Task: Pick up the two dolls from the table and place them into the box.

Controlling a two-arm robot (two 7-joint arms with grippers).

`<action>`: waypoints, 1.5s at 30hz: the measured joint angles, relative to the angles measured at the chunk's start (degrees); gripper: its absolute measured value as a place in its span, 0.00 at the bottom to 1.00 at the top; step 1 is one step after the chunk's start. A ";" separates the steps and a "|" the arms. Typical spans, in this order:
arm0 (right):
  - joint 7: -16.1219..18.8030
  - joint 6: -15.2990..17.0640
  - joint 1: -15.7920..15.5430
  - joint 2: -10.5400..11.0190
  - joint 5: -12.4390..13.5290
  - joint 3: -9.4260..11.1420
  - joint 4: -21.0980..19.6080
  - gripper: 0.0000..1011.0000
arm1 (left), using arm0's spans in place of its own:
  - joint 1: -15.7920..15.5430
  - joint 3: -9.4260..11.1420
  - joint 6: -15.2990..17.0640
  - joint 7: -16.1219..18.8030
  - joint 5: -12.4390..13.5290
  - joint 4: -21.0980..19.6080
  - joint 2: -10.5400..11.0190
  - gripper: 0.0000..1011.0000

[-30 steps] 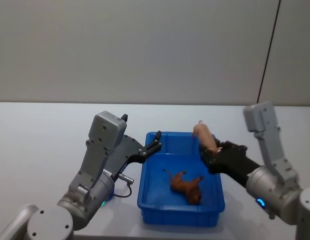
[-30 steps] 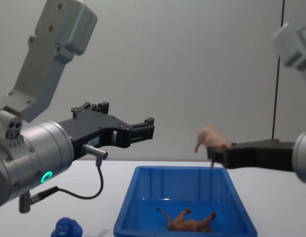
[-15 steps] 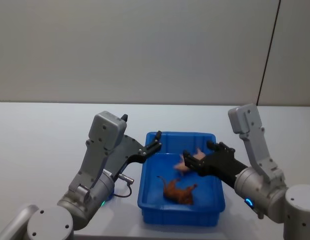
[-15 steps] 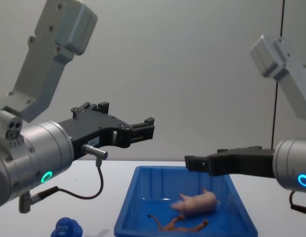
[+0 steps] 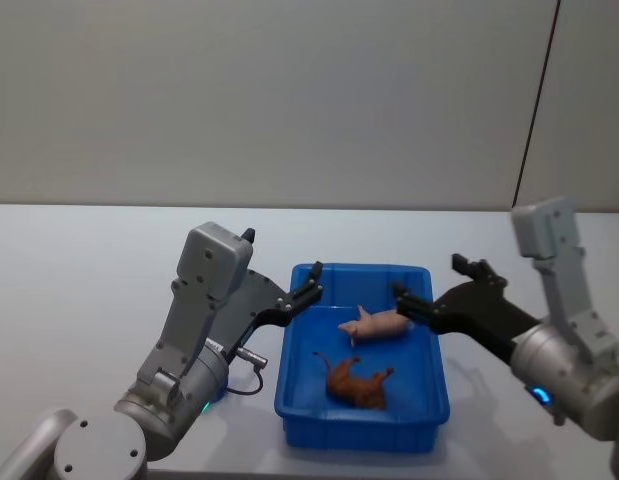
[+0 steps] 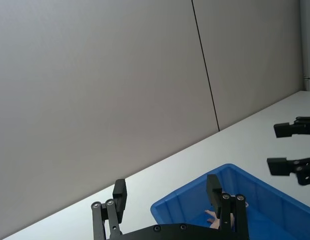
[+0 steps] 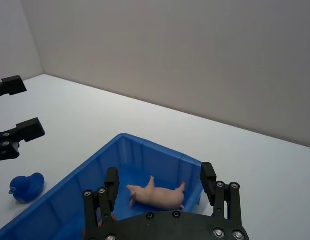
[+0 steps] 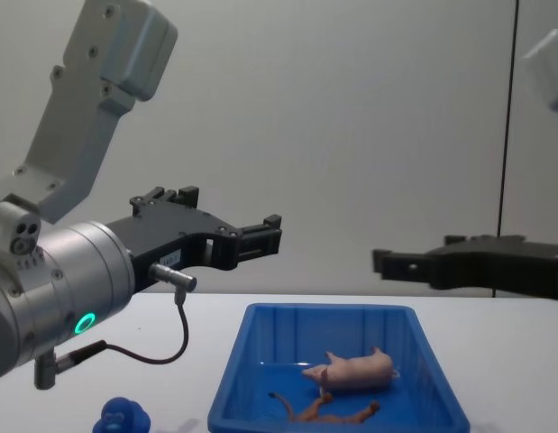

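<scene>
- Box (image 5: 359,434): we list a shallow rectangular bin of bright blue plastic with sloping walls, a rolled rim and a glossy floor. It sits on the counter (image 5: 79,290) between the two arms.
- Pink pig (image 5: 377,324): a small figure of smooth pale plastic. We find it lying on its side on the box floor, in the far half.
- Brown animal (image 5: 357,382): a small four-legged plastic figure with a long thin tail. It lies on its side on the box floor, nearer the robot than the pig. In the head view we see a narrow strip of blue between the two.
- Right pincer (image 5: 429,280): black, with two flat fingers spread wide and nothing between them. It hovers above the box's right rim toward the far corner, well above the pig.
- Left pincer (image 5: 311,285): black, with its fingers spread and empty. It is held in the air just beside the box's far left corner.
- Surroundings: we note a small rounded blue duck (image 7: 25,186) on the counter to the left of the box, close to the left arm. A thin black cable (image 8: 186,325) loops beneath that arm's grey forearm. Behind the counter stands a plain matte grey wall (image 5: 239,100) with one dark vertical seam (image 5: 537,110).
- The counter itself is pale grey, flat and smooth.
</scene>
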 joint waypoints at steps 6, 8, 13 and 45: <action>0.84 -1.79 -0.85 2.06 1.14 1.63 -0.39 0.99 | 0.00 0.00 0.00 0.00 0.00 0.00 0.00 0.99; 1.11 -2.31 -1.13 2.75 1.45 2.14 -0.39 0.99 | 0.00 0.00 0.00 0.00 0.00 0.00 0.00 0.99; 1.58 -3.23 -1.57 3.88 1.95 2.99 -0.37 0.99 | 0.00 0.00 0.00 0.00 0.00 0.00 0.00 0.99; 2.49 -4.99 -2.47 6.27 2.89 4.73 -0.07 0.99 | 10.30 -3.83 13.69 5.52 -3.03 -12.60 11.18 0.99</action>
